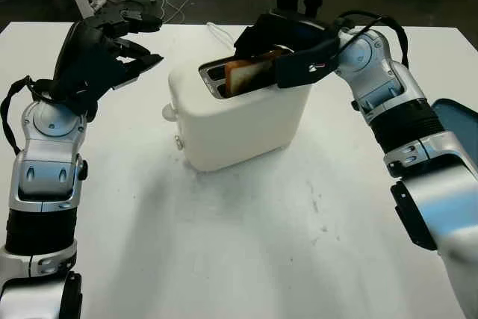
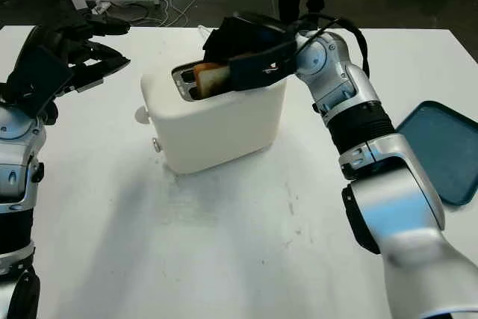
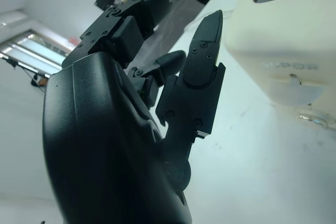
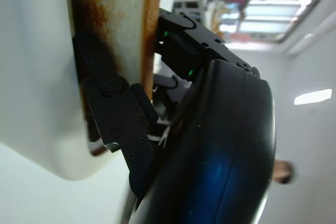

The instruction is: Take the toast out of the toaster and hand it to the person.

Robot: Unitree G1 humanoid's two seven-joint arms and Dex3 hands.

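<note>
Toast [image 1: 246, 75] is pinched by your right hand [image 1: 287, 54]; left hand [image 1: 112, 42] open. Pull crooked and it jams in the toaster [image 1: 239, 121].

so the two head views look forward and down at the white counter [image 1: 246, 244] from spots a little apart, both catching the toaster [image 1: 239, 121] mid-counter and both arms coming in from the bottom edge. the right eye also gets more of the blue tray [image 2: 441, 151] at the counter's right edge. left wrist cam sits tight behind the left hand [image 3: 131, 129], tilted, facing the toaster's end. right wrist cam is jammed right against the right hand [image 4: 210, 145] and the toast [image 4: 113, 19]
</note>
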